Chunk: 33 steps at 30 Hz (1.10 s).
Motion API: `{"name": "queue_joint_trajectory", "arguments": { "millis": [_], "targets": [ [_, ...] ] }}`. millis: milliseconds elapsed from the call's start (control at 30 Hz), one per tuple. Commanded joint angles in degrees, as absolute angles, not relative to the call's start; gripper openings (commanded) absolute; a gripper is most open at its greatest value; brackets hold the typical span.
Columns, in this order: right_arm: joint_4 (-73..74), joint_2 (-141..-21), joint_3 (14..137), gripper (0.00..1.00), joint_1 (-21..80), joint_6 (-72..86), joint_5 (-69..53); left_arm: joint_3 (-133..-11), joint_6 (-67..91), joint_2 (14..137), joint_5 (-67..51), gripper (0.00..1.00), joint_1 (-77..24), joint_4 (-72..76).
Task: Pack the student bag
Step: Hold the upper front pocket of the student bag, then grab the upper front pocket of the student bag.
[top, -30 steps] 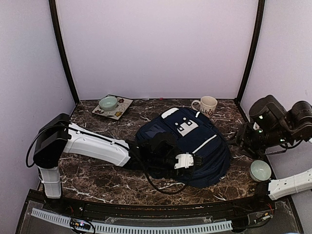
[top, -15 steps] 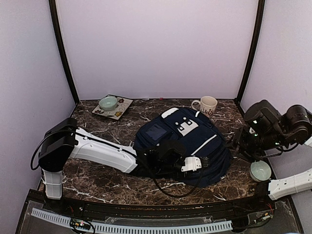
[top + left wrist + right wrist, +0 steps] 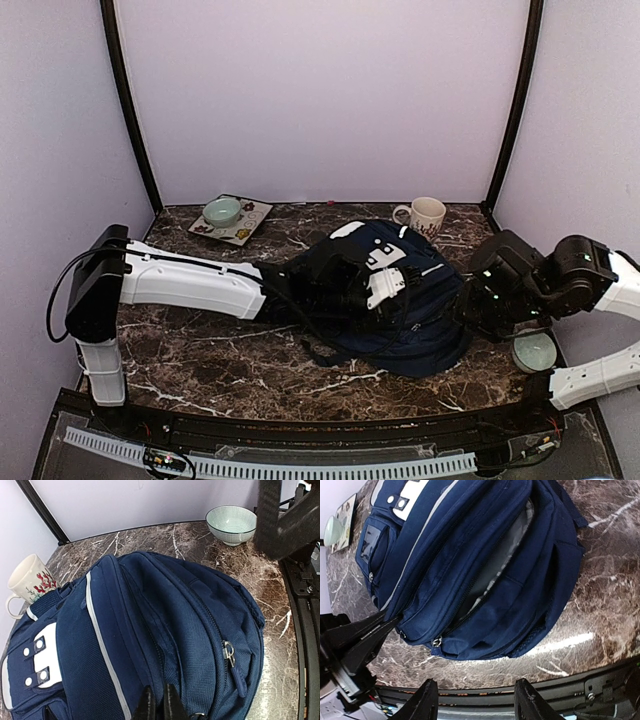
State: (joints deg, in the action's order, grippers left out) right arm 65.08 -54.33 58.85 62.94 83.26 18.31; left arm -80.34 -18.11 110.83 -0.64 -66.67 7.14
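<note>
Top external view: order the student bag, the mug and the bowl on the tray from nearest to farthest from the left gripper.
1. student bag, pinched in the left gripper.
2. mug, behind the bag, at the back edge.
3. bowl, on the tray at back left.

The student bag (image 3: pixel 420 322) lies on the table (image 3: pixel 200 352), mug (image 3: pixel 426 214) behind, bowl (image 3: pixel 533 351) right.

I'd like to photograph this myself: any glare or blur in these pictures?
Top view: soft, even light, the dark student bag losing detail. Right wrist view: a bright glare streak on the marble table. Left wrist view: bag sharp, the right arm close by dark and soft-edged.
</note>
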Motion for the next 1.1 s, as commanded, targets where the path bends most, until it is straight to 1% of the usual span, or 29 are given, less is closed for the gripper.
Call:
{"name": "queue_joint_trajectory", "arguments": {
  "millis": [0,233,400,533,700,800,1067],
  "targets": [
    [55.36,-55.33,56.87,0.52,63.18,76.46,20.89,-82.78,-16.18,107.84,-2.26,0.00,-65.71,7.92],
    [48.45,-60.61,57.30,0.48,65.59,70.57,25.78,-86.41,-13.58,109.63,-2.90,0.00,-65.22,5.85],
    [51.37,-63.44,56.79,0.45,68.09,80.50,30.29,-89.03,-11.53,111.56,-2.67,0.00,-65.04,5.62],
    [48.78,-62.19,53.93,0.43,68.93,81.91,30.19,-91.16,-9.36,113.25,-3.36,0.00,-64.95,5.46],
    [49.69,-59.67,50.15,0.41,69.41,87.85,30.14,-93.34,-7.79,114.64,-5.11,0.00,-64.78,5.19],
    [48.21,-58.32,48.11,0.39,69.40,88.15,29.93,-93.84,-7.65,114.90,-5.70,0.00,-64.77,4.98],
    [46.48,-60.33,48.48,0.32,69.38,86.97,29.35,-94.46,-7.07,115.35,-6.86,0.00,-64.69,4.62]
  ]
}}
